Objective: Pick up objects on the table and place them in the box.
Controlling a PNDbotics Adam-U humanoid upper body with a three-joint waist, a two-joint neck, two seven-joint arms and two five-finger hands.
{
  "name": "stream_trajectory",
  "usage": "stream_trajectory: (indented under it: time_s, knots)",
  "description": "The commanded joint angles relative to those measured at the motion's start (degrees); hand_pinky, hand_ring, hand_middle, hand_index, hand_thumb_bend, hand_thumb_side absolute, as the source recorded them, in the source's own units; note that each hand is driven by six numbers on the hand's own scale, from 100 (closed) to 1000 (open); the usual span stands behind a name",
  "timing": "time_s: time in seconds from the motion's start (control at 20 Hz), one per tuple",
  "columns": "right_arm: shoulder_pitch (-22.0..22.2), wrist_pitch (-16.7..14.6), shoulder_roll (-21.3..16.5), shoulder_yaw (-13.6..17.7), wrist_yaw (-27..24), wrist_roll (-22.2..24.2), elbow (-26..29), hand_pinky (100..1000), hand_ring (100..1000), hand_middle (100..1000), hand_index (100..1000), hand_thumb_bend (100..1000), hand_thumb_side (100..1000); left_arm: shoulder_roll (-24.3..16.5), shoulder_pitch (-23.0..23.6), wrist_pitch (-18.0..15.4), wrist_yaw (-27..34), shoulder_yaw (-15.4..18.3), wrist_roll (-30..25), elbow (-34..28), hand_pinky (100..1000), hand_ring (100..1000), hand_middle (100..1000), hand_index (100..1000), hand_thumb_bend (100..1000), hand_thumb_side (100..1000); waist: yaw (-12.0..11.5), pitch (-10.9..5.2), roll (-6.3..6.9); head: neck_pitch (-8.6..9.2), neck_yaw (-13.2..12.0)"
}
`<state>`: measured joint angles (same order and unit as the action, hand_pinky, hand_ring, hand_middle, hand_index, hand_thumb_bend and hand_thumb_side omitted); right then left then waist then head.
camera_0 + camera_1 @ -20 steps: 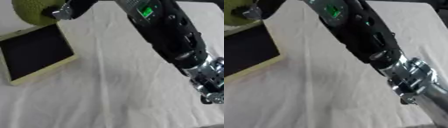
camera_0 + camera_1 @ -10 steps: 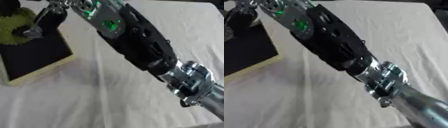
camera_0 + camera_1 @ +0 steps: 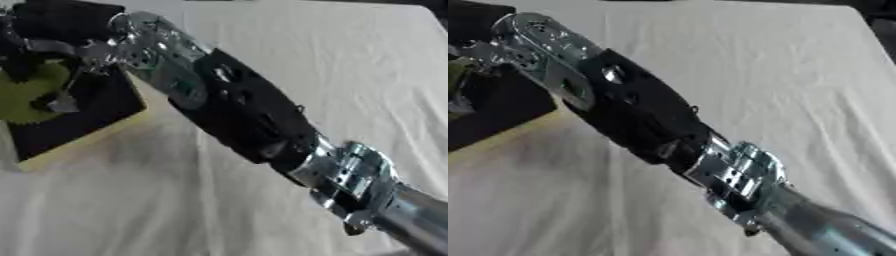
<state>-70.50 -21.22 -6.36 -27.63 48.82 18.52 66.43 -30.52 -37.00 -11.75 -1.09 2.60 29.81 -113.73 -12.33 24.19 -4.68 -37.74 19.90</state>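
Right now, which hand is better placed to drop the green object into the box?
The right hand. Its arm reaches across from the lower right, and its fingers appear curled on the green object directly over the box. No left hand shows in either view.

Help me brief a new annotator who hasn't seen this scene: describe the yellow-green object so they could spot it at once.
Start at the white cloth-covered table and go to its far left, where a box with a black interior and pale rim sits. The yellow-green object lies over that black interior, under the right hand. It is rounded, jagged-edged, and the only brightly coloured thing there.
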Motion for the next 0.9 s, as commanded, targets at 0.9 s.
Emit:
stream_trajectory:
  time_s: [0.9]
  knots:
    - [-1.19,3.19,-5.87,5.69,-0.27,-3.54,5.05,804,792,746,803,382,100,-0.64,1.56,0.98,0.53,0.29,-0.13,-0.86,784,738,628,748,258,521,1.36,-2.02,0.42,-0.79,-0.68]
